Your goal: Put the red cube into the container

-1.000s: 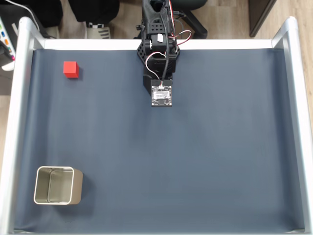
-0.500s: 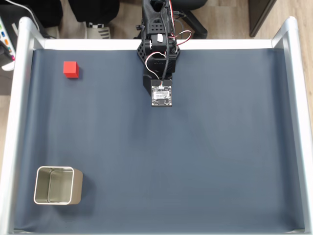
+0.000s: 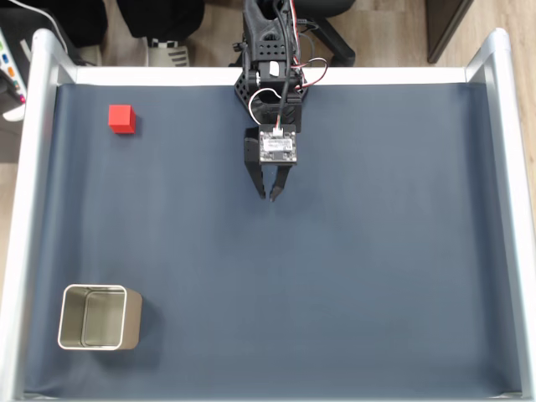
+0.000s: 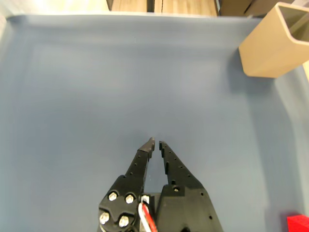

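The red cube [image 3: 121, 118] lies on the dark blue mat at the far left of the fixed view, near the top edge. The container [image 3: 99, 316], a square metal tin with its mouth up, stands at the lower left. My gripper [image 3: 270, 197] hangs over the upper middle of the mat, well to the right of the cube and far from the tin. Its black fingers are shut with nothing between them. In the wrist view the gripper [image 4: 156, 142] points at bare mat, the container [image 4: 275, 41] is at the top right and a corner of the red cube [image 4: 298, 224] is at the bottom right.
Raised silver rails [image 3: 32, 184] run along the left and right sides of the mat, the right one [image 3: 508, 184]. The arm's base [image 3: 270, 50] sits at the top middle edge. Open mat spreads between the gripper, the cube and the tin.
The arm has unfolded from its tucked pose. The wrist has swung so the fingers now show, pointing toward the lower edge of the fixed view. Cube and tin have not moved.
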Robot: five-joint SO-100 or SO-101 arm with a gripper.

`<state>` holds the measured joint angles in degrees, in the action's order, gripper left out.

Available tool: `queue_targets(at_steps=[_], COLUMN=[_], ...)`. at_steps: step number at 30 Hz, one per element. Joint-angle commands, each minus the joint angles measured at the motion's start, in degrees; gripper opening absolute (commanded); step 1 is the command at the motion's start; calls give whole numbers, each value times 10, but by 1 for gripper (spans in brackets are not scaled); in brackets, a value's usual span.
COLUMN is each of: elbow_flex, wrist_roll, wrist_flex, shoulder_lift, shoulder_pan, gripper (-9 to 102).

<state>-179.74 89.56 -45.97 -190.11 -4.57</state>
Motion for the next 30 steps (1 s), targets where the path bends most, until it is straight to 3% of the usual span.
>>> queue_targets(at_steps=[1,8,14,30], elbow_flex=[11,125,270,583], wrist_roll=[-8,-25,-18,12], wrist_flex=[69,92,-1,-200], shoulder_lift=[33,158,260,512], shoulder_pan=[3,21,79,489], gripper=[0,1,1,0])
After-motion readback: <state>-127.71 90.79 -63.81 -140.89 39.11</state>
